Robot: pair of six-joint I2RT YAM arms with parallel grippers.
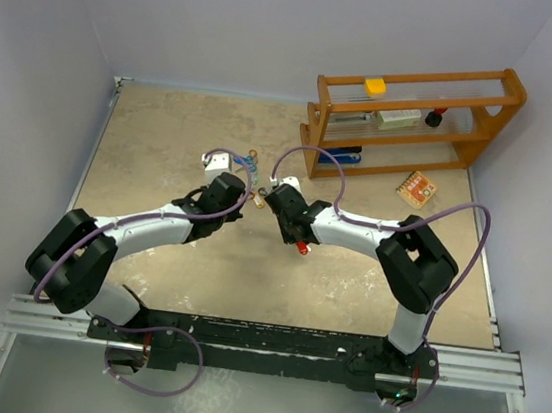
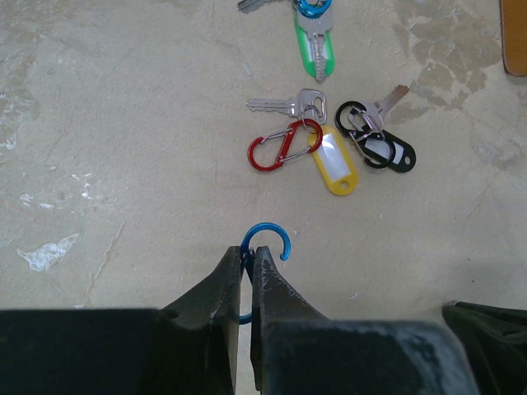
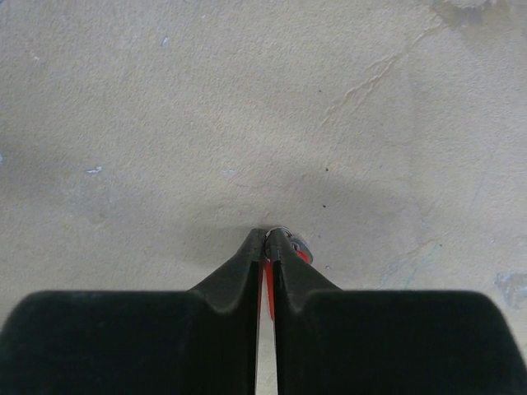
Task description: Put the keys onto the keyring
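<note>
Left claw (image 2: 249,257) pinches the blue clip (image 2: 272,234); right claw (image 3: 265,240) pinches a red tag (image 3: 264,288). I judge the keys (image 2: 280,105) light, stiff, slippery: grip the head.

clip (image 2: 268,227) in left claw (image 2: 249,253) | keys (image 2: 284,105) just ahead | key (image 3: 264,284) in right claw (image 3: 268,234)

At least 4 keys (image 2: 284,105), 2 pincers (image 2: 249,253).

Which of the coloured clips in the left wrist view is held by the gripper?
The blue clip, pinched between the left gripper's shut fingers. The red clip and the black clip lie free on the table further out, among the keys.
</note>
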